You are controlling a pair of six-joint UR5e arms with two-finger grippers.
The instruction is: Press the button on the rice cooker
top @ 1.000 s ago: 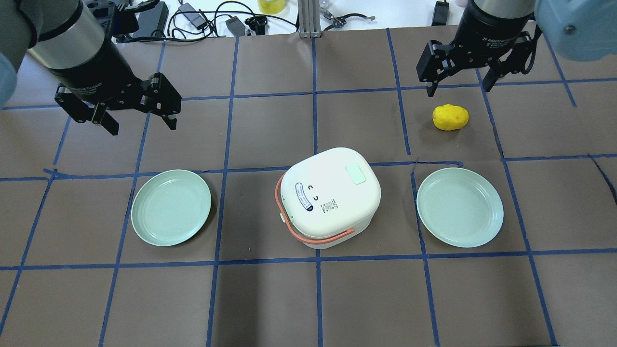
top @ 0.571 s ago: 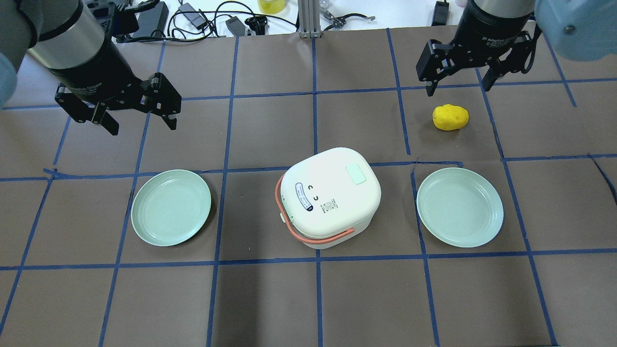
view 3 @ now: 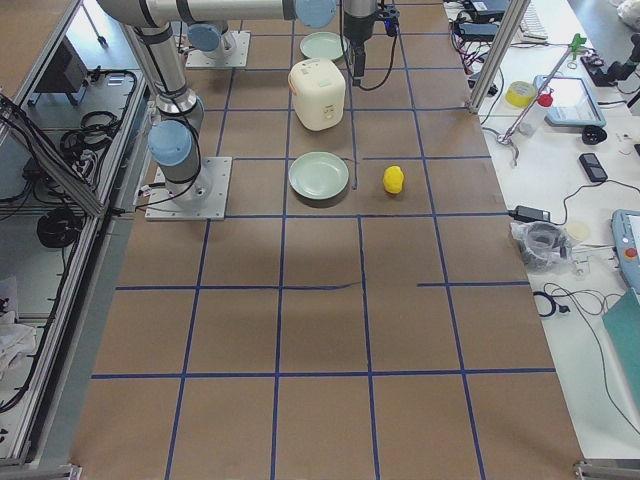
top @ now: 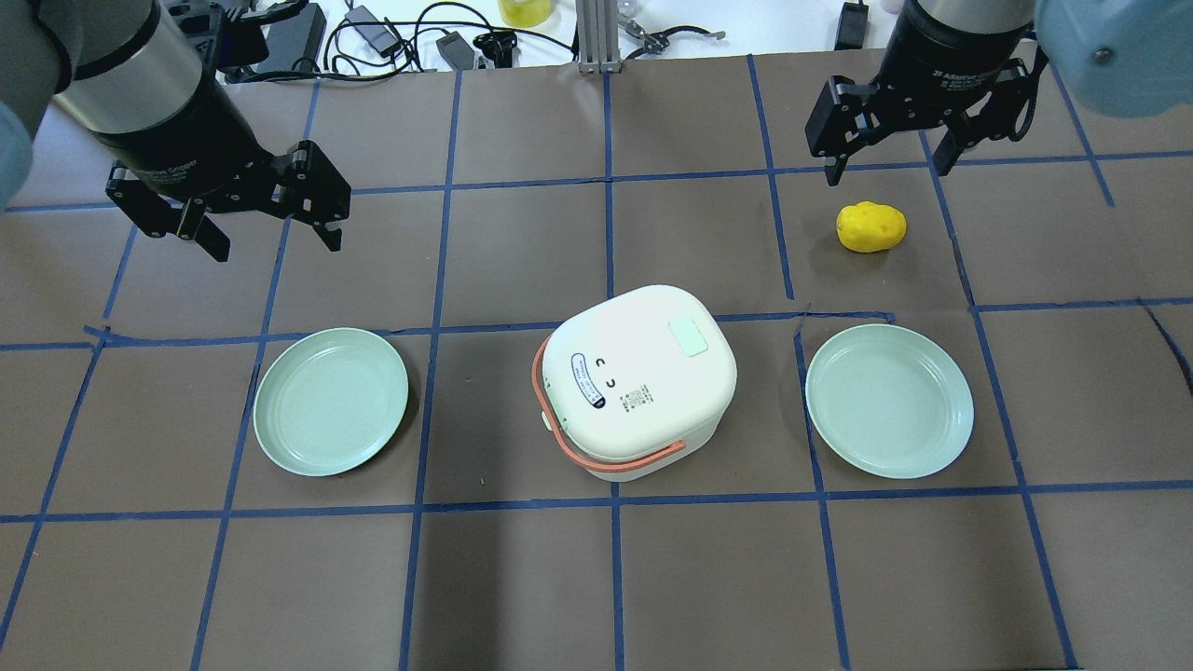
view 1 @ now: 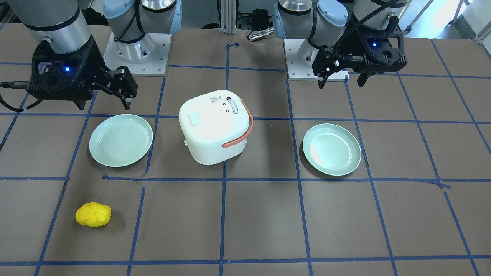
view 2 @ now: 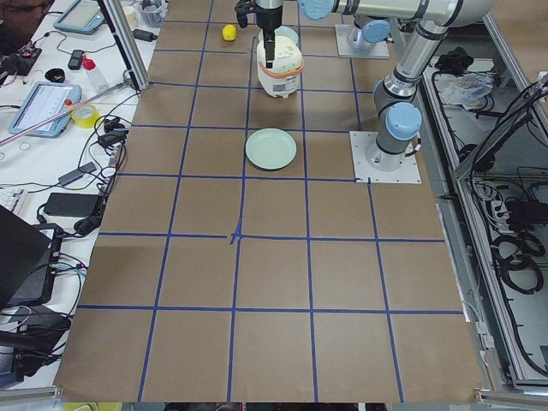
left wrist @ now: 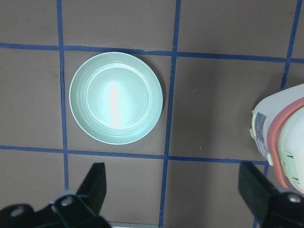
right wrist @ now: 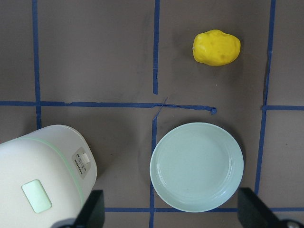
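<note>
Beyond the cooker (top: 638,382), both grippers hang spread and empty: left gripper (top: 276,244) to its left, right gripper (top: 885,172) to its right. Its mint button (top: 688,337) sits on top, toward the right. I'd close the right gripper first, then press straight down.

Brown gridded table (top: 596,578) bearing rice cooker (top: 638,382), left plate (top: 331,401), right plate (top: 890,401), yellow potato (top: 871,226).

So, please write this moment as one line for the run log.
left gripper: open, empty | right gripper: open, empty | rice cooker: lid shut, untouched
</note>
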